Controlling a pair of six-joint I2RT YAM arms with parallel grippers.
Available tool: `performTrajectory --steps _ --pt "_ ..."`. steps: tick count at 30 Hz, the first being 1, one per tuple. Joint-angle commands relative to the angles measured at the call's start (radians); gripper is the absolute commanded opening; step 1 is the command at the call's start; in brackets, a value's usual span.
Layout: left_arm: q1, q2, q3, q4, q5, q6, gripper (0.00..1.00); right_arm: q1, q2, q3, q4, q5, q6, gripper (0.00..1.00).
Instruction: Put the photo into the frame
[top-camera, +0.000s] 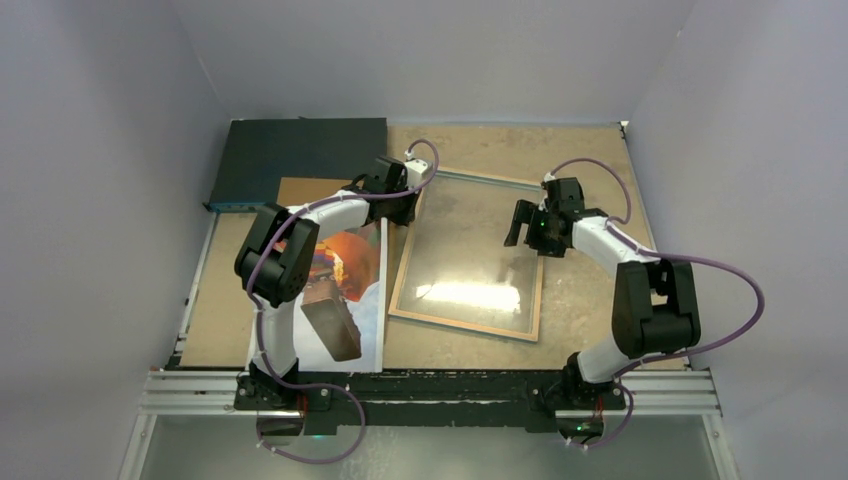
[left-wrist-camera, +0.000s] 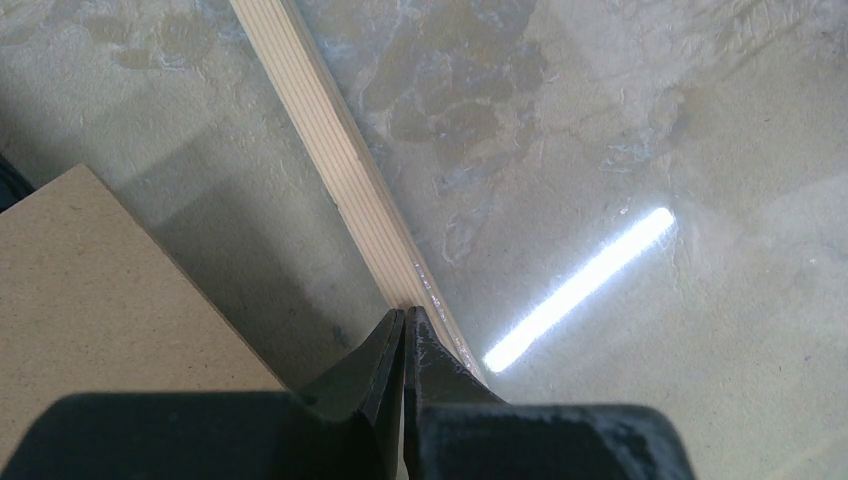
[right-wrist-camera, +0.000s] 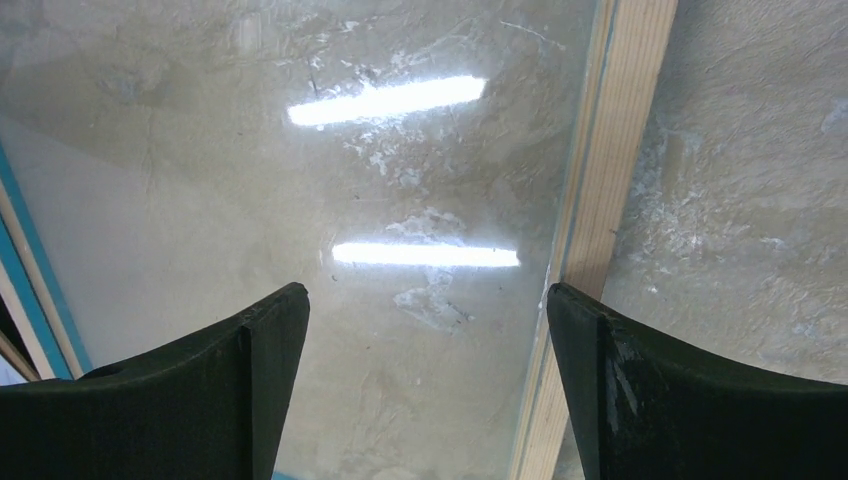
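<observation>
The frame (top-camera: 465, 327) lies flat near the middle of the counter (top-camera: 590, 300), wood-coloured rim up. Its glass pane (right-wrist-camera: 300, 190) reflects the ceiling lights, and a blue edge shows along its left side in the right wrist view.

The photo (top-camera: 360, 260) lies just left of the frame, toward the near edge. Its right edge is close beside the frame's left rim, though whether they touch cannot be told. The left arm (top-camera: 275, 260) reaches across the photo and hides much of its left part.

A plain brown board (top-camera: 300, 190) lies on the far side of the photo, with a corner near the frame's rim in the left wrist view. A dark flat box (top-camera: 300, 155) sits at the far left.

The left end effector (top-camera: 405, 215) is closed, its fingertips (left-wrist-camera: 385, 345) pressed together with nothing between them. They sit right at the frame's left rim (left-wrist-camera: 340, 170), near its far corner.

The right end effector (right-wrist-camera: 425, 295) is spread wide and holds nothing. It hangs over the right part of the pane, with one finger over the glass and the other just past the right rim (right-wrist-camera: 610, 180).
</observation>
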Motion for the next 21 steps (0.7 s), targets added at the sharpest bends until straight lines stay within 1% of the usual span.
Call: performTrajectory --steps 1,4,11,16,21 --pt "-0.004 -0.011 -0.036 -0.062 0.049 -0.025 0.00 0.005 -0.004 0.049 0.000 0.044 -0.021 0.91" --pt "-0.003 -0.011 -0.036 -0.063 0.049 -0.024 0.00 0.006 -0.001 0.060 -0.009 0.074 -0.024 0.92" --pt "-0.001 -0.013 -0.038 -0.063 0.049 -0.024 0.00 0.005 0.002 0.085 -0.020 0.078 -0.018 0.94" --pt "0.000 -0.013 -0.038 -0.066 0.048 -0.024 0.00 0.005 0.010 0.079 0.003 0.061 -0.007 0.92" --pt "0.003 -0.015 -0.036 -0.066 0.046 -0.024 0.00 0.006 0.033 0.058 0.029 0.040 0.003 0.88"
